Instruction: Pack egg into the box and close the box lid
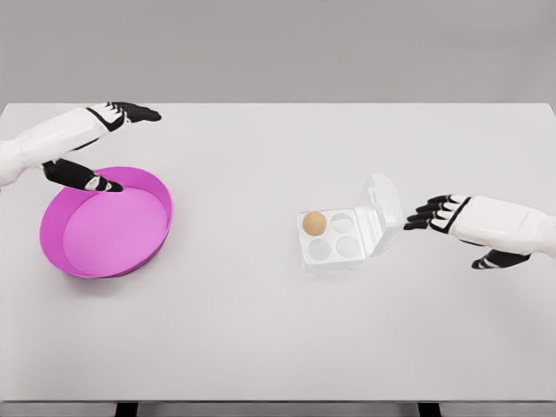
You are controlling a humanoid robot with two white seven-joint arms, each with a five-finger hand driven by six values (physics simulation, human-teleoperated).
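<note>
Worktop (261,330): plain white, matte, spanning nearly the full view; two dark legs show under its near edge. Behind it, a bare grey wall.

Egg (314,223): brown, seated in the far-left cup of the four-cup white box (333,248), right of centre. Clear lid (380,211) stands open, tilted off the box's right side.

My right hand (432,214): just right of the lid, fingers extended and apart, holding nothing.

My left hand (109,130): far left, over the far rim of the magenta bowl (152,239), fingers spread, nothing held.
</note>
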